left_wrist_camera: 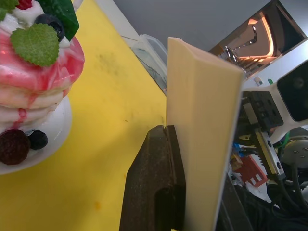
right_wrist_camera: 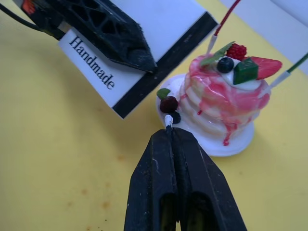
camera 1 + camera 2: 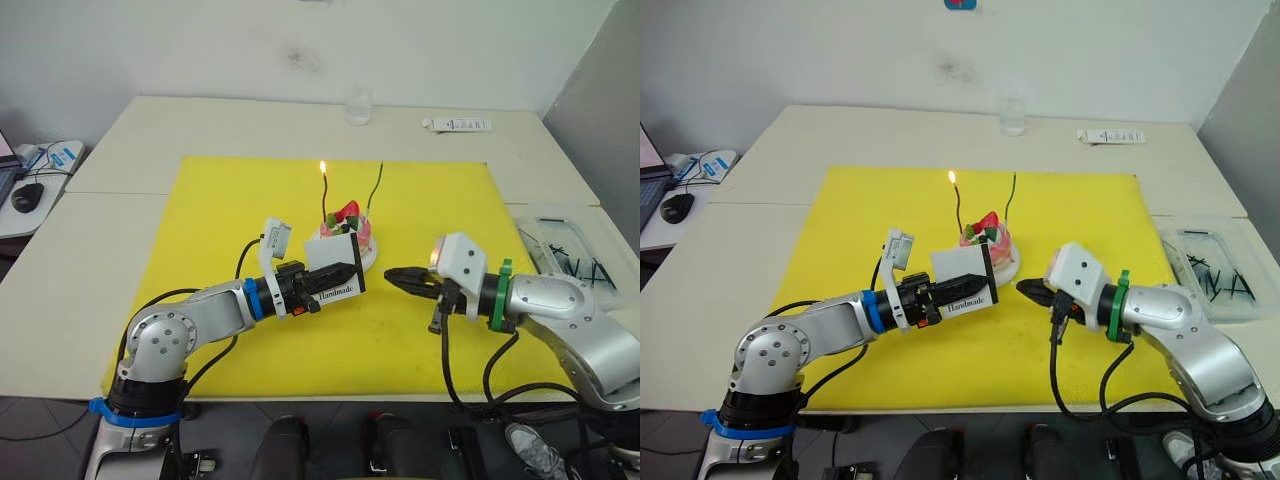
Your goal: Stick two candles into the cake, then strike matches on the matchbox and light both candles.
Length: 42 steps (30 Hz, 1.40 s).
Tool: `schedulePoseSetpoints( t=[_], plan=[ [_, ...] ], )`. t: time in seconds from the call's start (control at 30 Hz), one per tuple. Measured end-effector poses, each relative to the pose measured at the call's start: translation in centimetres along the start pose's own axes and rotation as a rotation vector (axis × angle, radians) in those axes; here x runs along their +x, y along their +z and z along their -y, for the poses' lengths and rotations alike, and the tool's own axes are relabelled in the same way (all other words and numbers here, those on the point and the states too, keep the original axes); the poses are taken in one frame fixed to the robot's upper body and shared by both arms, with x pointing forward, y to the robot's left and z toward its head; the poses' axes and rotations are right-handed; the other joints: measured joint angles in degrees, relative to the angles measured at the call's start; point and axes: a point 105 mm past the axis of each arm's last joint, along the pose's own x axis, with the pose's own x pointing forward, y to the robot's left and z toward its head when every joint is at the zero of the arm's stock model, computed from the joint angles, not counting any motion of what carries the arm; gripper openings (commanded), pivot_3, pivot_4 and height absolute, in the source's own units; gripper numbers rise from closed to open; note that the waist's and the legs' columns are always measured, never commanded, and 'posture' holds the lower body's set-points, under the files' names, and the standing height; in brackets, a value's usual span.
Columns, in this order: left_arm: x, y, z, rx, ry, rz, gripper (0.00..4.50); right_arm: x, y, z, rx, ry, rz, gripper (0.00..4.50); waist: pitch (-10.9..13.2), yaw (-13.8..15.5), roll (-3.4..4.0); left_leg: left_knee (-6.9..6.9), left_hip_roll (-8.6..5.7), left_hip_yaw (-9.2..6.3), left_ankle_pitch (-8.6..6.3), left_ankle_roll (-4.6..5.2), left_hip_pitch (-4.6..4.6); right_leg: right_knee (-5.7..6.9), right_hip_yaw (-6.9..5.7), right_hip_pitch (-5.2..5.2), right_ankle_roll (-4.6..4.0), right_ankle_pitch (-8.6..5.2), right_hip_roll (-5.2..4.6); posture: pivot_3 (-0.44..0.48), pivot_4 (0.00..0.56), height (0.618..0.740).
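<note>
Cream tabletop (image 3: 120, 300) under a yellow mat (image 3: 240, 200), white wall behind; items as you read them left to right:

- Computer mouse (image 3: 27, 196) on a side desk at far left
- Your left claw (image 3: 345, 272), closed on the matchbox (image 3: 332, 270); box held on edge above the mat, "Handmade" face toward you, just in front of the cake
- Cake (image 3: 348, 232) on its white plate, mid-mat, touching nothing but the candles
- Red candle (image 3: 324, 195) standing in the cake's left side, flame at its tip
- Green candle (image 3: 376, 188) standing in the cake's right side, no flame visible
- Clear glass (image 3: 358, 106) on the tabletop's far edge
- Your right claw (image 3: 392, 274), closed on a match (image 2: 168, 120); white tip just protrudes, near the matchbox's dark edge, apart from it
- White remote (image 3: 457, 125) at far right rear
- Clear tray (image 3: 565, 250) right of the mat, holding spare matches (image 3: 585, 268)
</note>
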Motion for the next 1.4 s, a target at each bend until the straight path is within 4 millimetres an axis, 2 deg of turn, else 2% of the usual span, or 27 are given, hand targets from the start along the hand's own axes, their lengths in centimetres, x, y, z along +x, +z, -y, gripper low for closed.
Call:
schedulePoseSetpoints(
  t=[0.27,1.4],
  plan=[
    [0.2,0.0,0.1,-0.003,-0.01,0.006,0.0,0.5,2.4,0.4,-0.079,0.016,0.037,0.04,0.0,0.0,0.0,0.03,0.0,-0.04,0.0,0.0,0.02,0.12,-0.04,-0.01,0.01,0.05,0.01,0.0,0.15,0.74],
    [-0.2,0.2,-0.1,-0.014,0.004,0.007,0.0,1.9,0.9,-0.1,-0.123,0.047,-0.011,0.04,0.0,0.0,0.0,0.13,-0.02,-0.03,0.0,0.0,0.01,0.21,-0.01,0.0,0.01,0.05,0.01,0.0,0.15,0.74]
  ],
)
